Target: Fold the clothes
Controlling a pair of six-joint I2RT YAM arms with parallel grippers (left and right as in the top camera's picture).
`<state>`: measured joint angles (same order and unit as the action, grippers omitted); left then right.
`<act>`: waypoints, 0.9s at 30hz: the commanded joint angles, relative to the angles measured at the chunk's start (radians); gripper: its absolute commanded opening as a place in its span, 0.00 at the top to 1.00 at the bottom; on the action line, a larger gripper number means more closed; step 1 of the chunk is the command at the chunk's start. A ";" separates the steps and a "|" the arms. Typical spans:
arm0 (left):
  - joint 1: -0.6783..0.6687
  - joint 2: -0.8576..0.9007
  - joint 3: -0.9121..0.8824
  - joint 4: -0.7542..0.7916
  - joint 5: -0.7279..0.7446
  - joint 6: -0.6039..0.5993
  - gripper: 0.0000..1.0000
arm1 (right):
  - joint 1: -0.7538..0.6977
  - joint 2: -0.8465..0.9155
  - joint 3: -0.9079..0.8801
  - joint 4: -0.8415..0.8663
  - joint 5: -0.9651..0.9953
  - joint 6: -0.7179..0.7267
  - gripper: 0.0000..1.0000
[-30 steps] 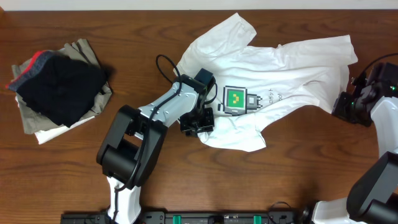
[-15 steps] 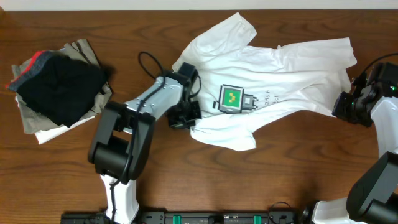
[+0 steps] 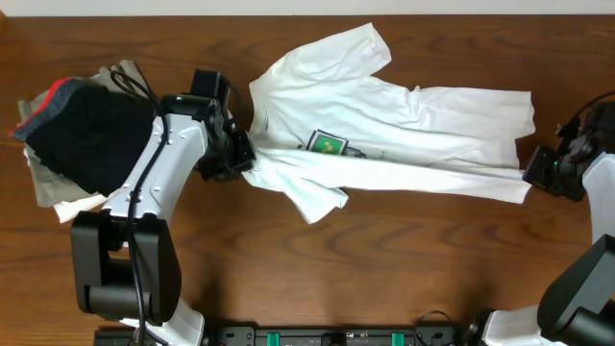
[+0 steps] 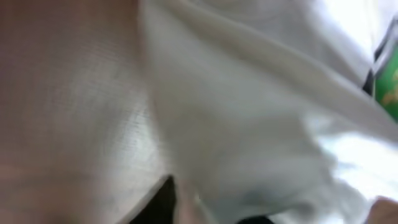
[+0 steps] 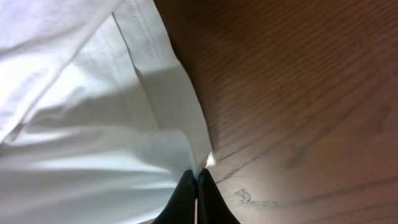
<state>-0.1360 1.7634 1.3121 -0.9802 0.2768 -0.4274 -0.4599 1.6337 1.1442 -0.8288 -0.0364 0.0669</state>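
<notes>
The clothes [image 3: 423,125] are a white T-shirt with a small green print [image 3: 328,144], lying across the middle of the table in the overhead view. It is pulled out long between my two grippers. My left gripper [image 3: 240,159] is at the shirt's left edge, and blurred white cloth [image 4: 249,124] fills its wrist view down to the dark fingers, and its jaws are opening. My right gripper [image 3: 538,175] is at the shirt's right lower corner. In the right wrist view its jaws [image 5: 197,182] are pressed together on the corner of the cloth [image 5: 93,124].
A pile of other garments [image 3: 86,135], black with a red and grey band on top of khaki-grey, lies at the left, just behind my left arm. Bare brown wooden table [image 3: 432,259] runs along the front.
My left arm has swung left toward the pile, dragging the shirt's left side with it. The shirt has stretched into a long band, its print shifting left. The right gripper stayed put.
</notes>
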 commanded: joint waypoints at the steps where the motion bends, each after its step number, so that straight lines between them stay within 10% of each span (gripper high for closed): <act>1: -0.013 0.004 0.001 -0.041 -0.016 0.008 0.59 | -0.005 0.007 0.000 0.000 0.010 0.015 0.99; 16: -0.034 0.004 0.000 -0.146 0.031 0.004 0.56 | -0.005 0.007 0.000 -0.002 0.002 0.015 0.99; 27: -0.060 0.004 -0.115 0.087 0.143 -0.191 0.53 | -0.005 0.007 0.000 -0.009 0.003 0.015 0.99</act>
<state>-0.1791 1.7649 1.2469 -0.9176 0.3954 -0.5381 -0.4599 1.6337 1.1442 -0.8371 -0.0368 0.0681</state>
